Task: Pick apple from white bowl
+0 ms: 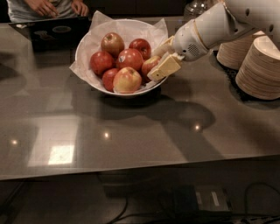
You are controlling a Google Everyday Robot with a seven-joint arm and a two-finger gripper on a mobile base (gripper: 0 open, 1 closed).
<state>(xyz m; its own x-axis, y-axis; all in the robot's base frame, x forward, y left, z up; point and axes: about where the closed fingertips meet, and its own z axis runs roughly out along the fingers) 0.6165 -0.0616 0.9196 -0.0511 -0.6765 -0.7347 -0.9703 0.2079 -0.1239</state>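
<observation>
The white bowl (87,46), lined with crinkled white paper, stands on the grey table and holds several apples. My gripper (154,64) reaches in over the bowl's right rim. Its two tan fingers (164,68) sit on either side of the apple (148,64), a red one with a pale orange patch at the right edge of the pile. The fingers are still partly open. The apple still rests among the others. A mostly yellow apple (127,80) lies in front, and deep-red apples (130,58) lie to the left.
Stacks of tan paper plates (260,65) stand at the right on a dark mat. A dark tray (48,31) and a person's hands (43,6) are at the back left. The table's front edge (131,170) runs along the bottom.
</observation>
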